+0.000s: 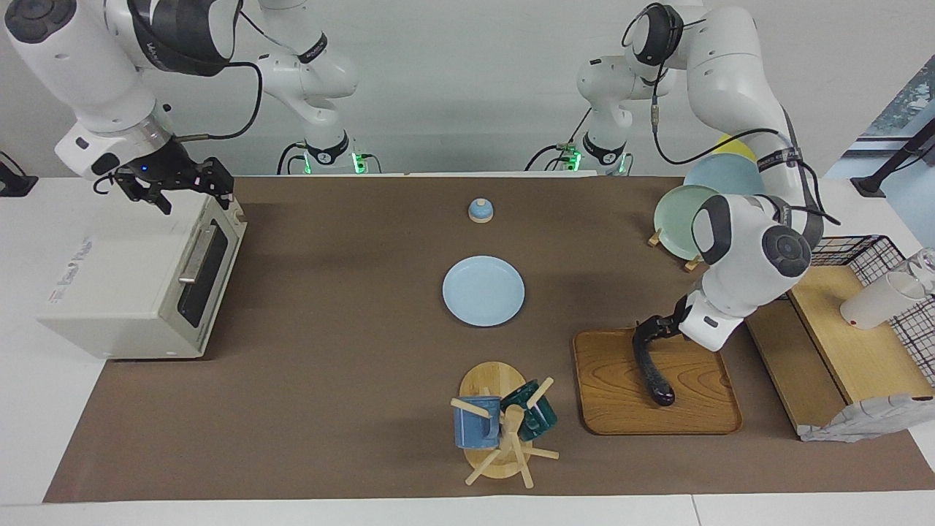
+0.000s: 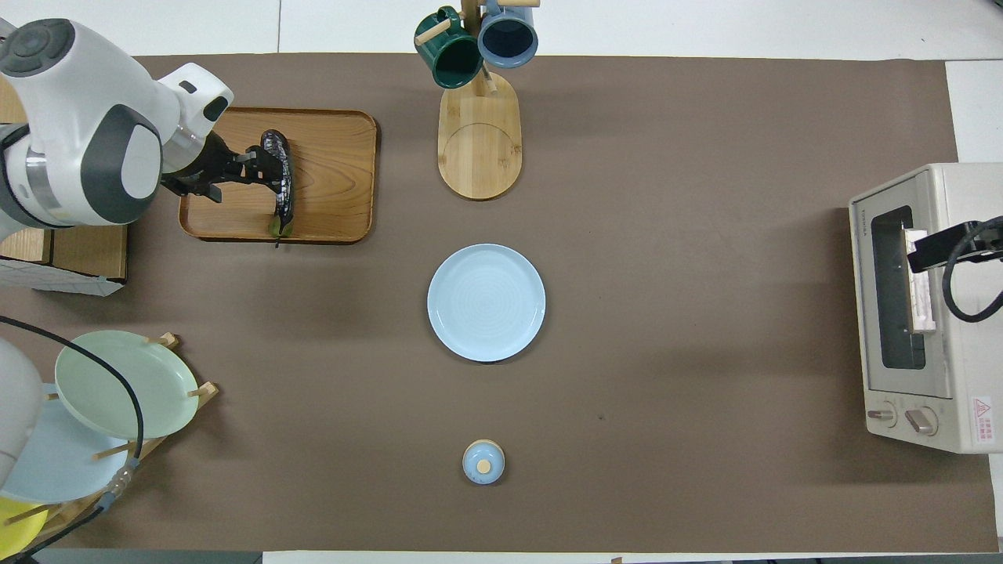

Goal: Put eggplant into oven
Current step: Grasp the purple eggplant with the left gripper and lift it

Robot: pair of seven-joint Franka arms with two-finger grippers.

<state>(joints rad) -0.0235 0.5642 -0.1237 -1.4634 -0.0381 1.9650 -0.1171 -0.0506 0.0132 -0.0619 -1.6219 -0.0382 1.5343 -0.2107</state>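
1. The eggplant (image 1: 652, 369), long, slim, glossy and near black, lies on a wooden tray (image 1: 621, 409) toward the left arm's end of the table; its stem end is hidden in the facing view by the left gripper (image 1: 650, 330).
2. That left gripper is above the eggplant's middle, jaws wide; from above (image 2: 262, 166) its dark fingers blend with the dark skin, and contact cannot be made out.
3. The tray beneath the gripper is rectangular with rounded corners and a strong wood grain, partly covered by the arm's white wrist.
4. The oven (image 1: 139, 281), boxy and off-white with a dark glass door and a metal bar handle, stands at the right arm's end of the table, door closed, cut off by the overhead view's edge.
5. The right gripper (image 1: 179, 184) hangs over the oven's top corner, jaws apart, waiting.
6. Between the grippers lie a round pale blue plate (image 1: 483, 290) and a wooden mug stand (image 1: 497, 431), on which a blue and a green mug hang.
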